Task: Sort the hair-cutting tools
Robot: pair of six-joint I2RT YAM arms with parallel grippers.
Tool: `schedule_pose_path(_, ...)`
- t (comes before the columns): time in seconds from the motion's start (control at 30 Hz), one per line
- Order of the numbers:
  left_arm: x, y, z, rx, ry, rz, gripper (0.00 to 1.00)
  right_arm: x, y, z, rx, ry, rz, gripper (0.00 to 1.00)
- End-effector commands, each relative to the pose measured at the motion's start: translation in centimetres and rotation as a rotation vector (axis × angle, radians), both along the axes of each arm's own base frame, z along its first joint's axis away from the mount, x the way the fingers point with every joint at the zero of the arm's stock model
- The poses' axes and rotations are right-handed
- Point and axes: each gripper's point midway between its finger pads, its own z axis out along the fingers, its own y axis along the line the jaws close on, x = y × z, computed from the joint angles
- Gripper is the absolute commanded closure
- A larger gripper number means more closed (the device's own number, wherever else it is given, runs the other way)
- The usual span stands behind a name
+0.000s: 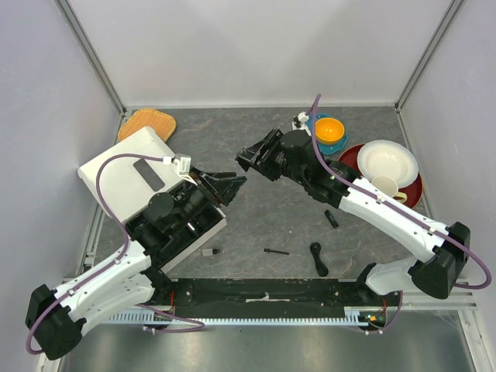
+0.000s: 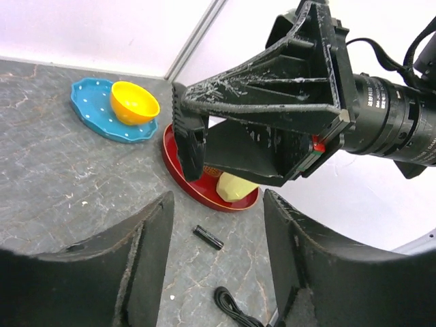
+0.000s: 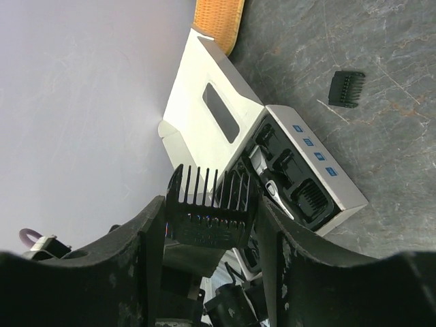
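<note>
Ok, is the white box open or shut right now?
Open: its lid is folded back, and the black tray inside is exposed.

bright, even light; soft shadows

1. An orange woven oval mat (image 1: 147,122) lies just behind the white cardboard box with a black moulded tray (image 1: 116,167).
2. A black plastic comb guard (image 3: 346,88) lies just right of the box.
3. A small black bit (image 1: 210,252), a thin black brush (image 1: 276,251) and a black cable (image 1: 318,260) lie before the box, rightward.
4. A blue plate (image 1: 341,146) carrying a yellow bowl (image 1: 328,129) sits well right of the box.
</note>
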Motion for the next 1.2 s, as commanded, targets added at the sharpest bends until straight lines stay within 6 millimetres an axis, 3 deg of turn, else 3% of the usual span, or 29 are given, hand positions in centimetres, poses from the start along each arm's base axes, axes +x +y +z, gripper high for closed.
schedule_pose_path(0.0,0.9,0.6,3.6,-0.016,-0.132,0.080,0.41,-0.1,-0.1,1.2,0.067,-0.012,0.003,0.76)
schedule_pose_path(0.2,2.0,-0.7,2.7,0.028,-0.100,0.084,0.48,0.2,0.1,0.8,0.093,0.004,0.006,0.77)
schedule_pose_path(0.37,2.8,-0.6,2.0,0.040,-0.071,0.134,0.62,0.3,0.0,0.4,0.099,0.015,0.010,0.77)
schedule_pose_path(0.7,3.5,-0.1,1.7,0.032,-0.055,0.191,0.62,0.2,0.0,-0.6,0.107,0.042,0.019,0.77)
schedule_pose_path(0.9,4.1,-1.4,1.4,0.077,-0.059,0.182,0.68,0.1,0.1,-0.8,0.119,0.055,0.022,0.77)
schedule_pose_path(1.0,4.5,-1.3,0.7,0.096,-0.030,0.214,0.77,0.2,0.0,-0.8,0.123,0.056,0.018,0.77)
schedule_pose_path(1.1,4.6,-0.8,0.4,0.089,-0.020,0.237,0.94,0.3,-0.2,-1.2,0.118,0.061,0.013,0.76)
schedule_pose_path(1.17,4.5,-0.7,0.3,0.093,-0.017,0.238,0.98,0.3,-0.3,-1.3,0.117,0.062,0.009,0.68)
